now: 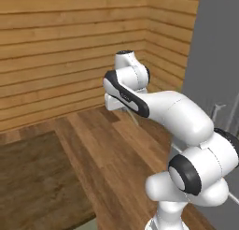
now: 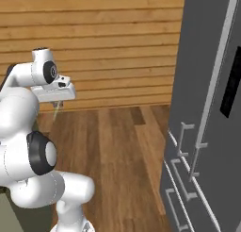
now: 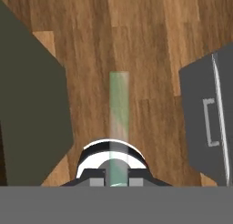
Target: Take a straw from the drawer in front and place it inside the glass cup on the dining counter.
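Hand view: gripper [image 3: 117, 175] is closed on the straw [image 3: 119, 114], which runs straight out from between the fingertips, over bare wood floor [image 3: 150, 45]. It's pinched at one end, so most of the length hangs free past the tips. It looks pale and greenish here, semi-transparent, the far end slightly blurred.

Left base view: the straw [image 1: 134, 118] shows as a thin line slanting down under the hand. Right base view has the same thing, a thin stick [image 2: 56, 112] below the gripper [image 2: 58, 103], with the grey fridge [image 2: 207, 108] off to the right.

Handling, my read:
- Near weightless, so a light pinch is plenty; squeezing harder risks crushing or kinking a hollow tube.
- Smooth and round, so it can roll or pivot in the jaws, more so with an end grip and a long lever.
- Stiff enough to hold a line, but the free end will wag on fast swings.
- An end grip suits dropping the far end into a cup mouth; go slow and keep it close to vertical.
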